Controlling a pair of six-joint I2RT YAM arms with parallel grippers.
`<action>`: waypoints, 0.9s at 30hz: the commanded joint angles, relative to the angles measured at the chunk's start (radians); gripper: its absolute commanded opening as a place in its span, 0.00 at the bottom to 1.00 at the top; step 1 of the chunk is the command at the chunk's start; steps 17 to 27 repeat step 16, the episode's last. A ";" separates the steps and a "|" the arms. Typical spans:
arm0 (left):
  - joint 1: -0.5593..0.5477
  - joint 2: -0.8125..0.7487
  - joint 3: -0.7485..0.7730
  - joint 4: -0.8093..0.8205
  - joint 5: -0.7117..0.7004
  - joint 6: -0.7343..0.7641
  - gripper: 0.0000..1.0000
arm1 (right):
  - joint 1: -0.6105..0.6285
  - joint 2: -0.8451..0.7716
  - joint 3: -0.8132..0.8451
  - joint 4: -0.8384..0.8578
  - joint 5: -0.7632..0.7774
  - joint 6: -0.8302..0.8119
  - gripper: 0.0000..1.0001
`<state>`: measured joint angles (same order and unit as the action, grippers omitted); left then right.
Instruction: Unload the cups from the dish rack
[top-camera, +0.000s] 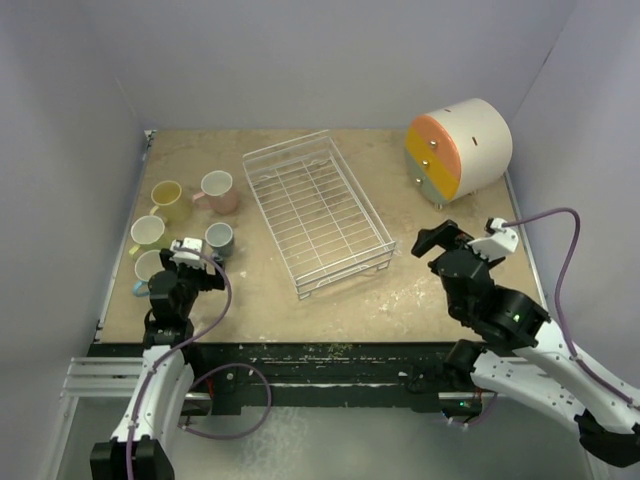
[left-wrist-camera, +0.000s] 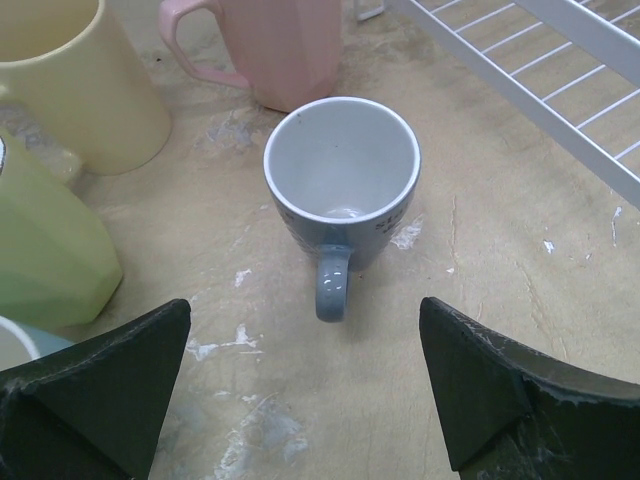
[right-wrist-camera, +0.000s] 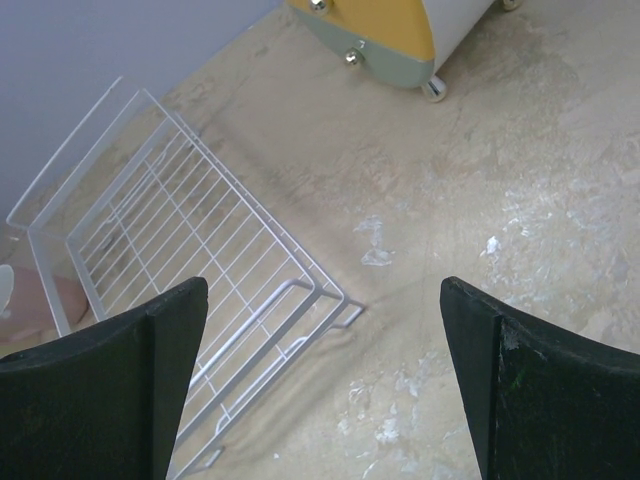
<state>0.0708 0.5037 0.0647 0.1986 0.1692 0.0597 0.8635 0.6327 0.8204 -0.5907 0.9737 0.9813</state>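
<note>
Your silver-white wire dish rack (top-camera: 318, 210) sat empty, five pastel handled mugs (top-camera: 219, 238) grouped left of it, seemingly unloaded; left end effector (left-wrist-camera: 302, 340) and right end effector (right-wrist-camera: 322, 300) gaped, holding nothing.

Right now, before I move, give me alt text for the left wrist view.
A grey-blue mug stands upright on the table, handle toward the camera, centred ahead of the open left gripper. Behind it stands a pink mug, a cream-yellow mug and a lime green mug sit left, and the dish rack edge crosses top right.
</note>
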 joint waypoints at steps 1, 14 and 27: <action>0.000 -0.040 -0.012 0.050 -0.010 -0.024 0.99 | 0.002 0.002 -0.015 0.020 0.055 0.026 1.00; 0.000 -0.006 -0.004 0.062 -0.017 -0.025 0.99 | 0.002 0.002 -0.078 -0.139 0.261 0.087 1.00; 0.000 -0.019 -0.006 0.056 -0.018 -0.027 0.99 | 0.002 0.008 -0.097 -0.159 0.317 0.107 1.00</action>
